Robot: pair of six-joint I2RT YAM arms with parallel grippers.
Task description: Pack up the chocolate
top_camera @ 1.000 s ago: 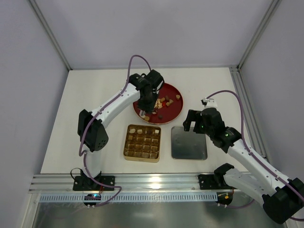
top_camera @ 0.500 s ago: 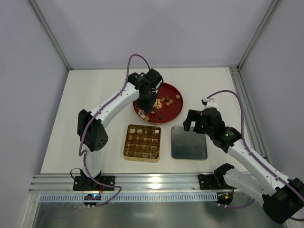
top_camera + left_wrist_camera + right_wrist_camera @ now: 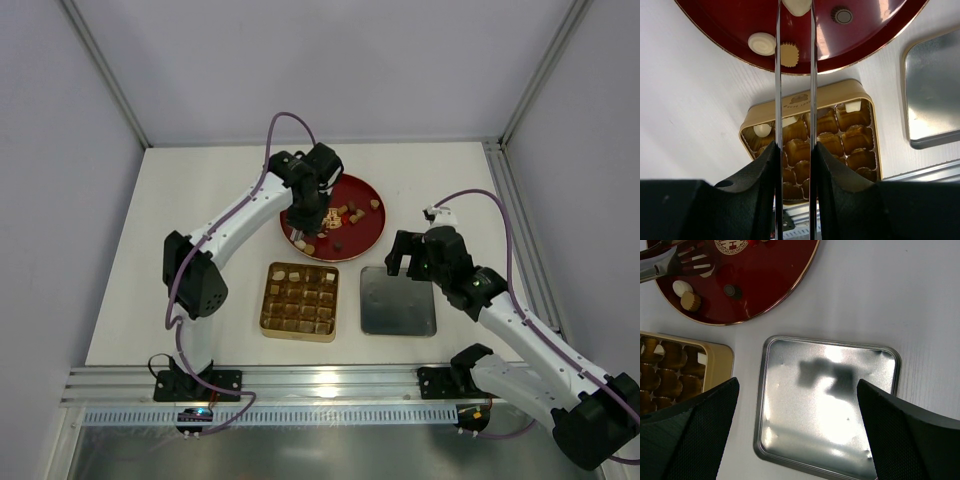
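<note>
Left wrist view gives you the clearest look: the left gripper (image 3: pixel 301 234) has its two thin metal fingers (image 3: pixel 778 75) clamped on a cream-white piece (image 3: pixel 796 6) of the chocolate, pinched at the tips above the red plate (image 3: pixel 875 30). On the plate near those fingers you can see a white round piece (image 3: pixel 762 43) just beside a tan fluted cup (image 3: pixel 789 54), and a dark round one (image 3: pixel 842 15) off to the other side. More of the chocolate (image 3: pixel 345 213) lies scattered over the plate in the top external view. The gold box (image 3: pixel 832 95) sits on the table (image 3: pixel 200 190) near the plate, most compartments empty, a few holding white pieces and one a tan one. Your right gripper (image 3: pixel 797 385) has its jaws spread wide, grasping nothing, above the silver lid (image 3: pixel 830 405) that lies just beside the box
</note>
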